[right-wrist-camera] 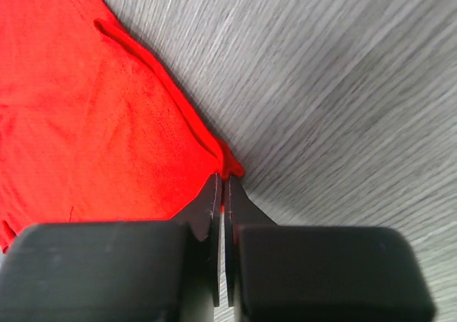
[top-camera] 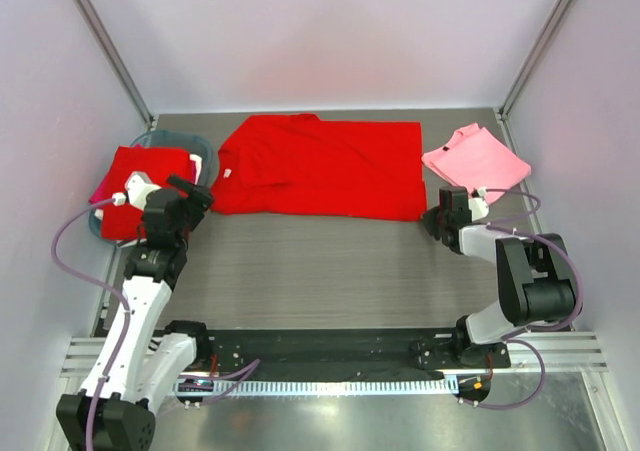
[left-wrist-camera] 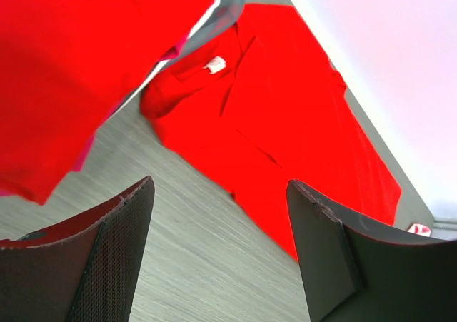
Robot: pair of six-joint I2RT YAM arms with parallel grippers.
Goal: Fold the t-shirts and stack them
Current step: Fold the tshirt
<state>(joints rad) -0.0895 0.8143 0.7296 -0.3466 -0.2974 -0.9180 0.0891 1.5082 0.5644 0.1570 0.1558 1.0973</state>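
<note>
My right gripper (right-wrist-camera: 222, 178) is pinched all the way shut, and it has the near right corner of the red t-shirt (top-camera: 320, 166) between its tips, only a sliver of hem, right at the very ends of the fingers. That's my worry: a bite this thin can slide out the moment I lift or drag, and the corner flops back onto the table (top-camera: 320, 271). Over on the left, my left gripper (left-wrist-camera: 221, 193) hangs wide open with nothing in it, above the table beside the shirt's collar end. So one hand is on the cloth and one isn't. If I pull with the right alone, I reckon the shirt skews or bunches instead of folding square. The shirt itself lies spread across the middle, collar to the left, hem to the right. Left of it, the teal basin (top-camera: 206, 153) has another red tee (top-camera: 150, 163) draped over it, close by my left arm, where a careless swing could snag it. Far right, a folded pink t-shirt (top-camera: 475, 158) sits just beyond my right gripper, and carrying the hem that way could brush it and spoil its fold
</note>
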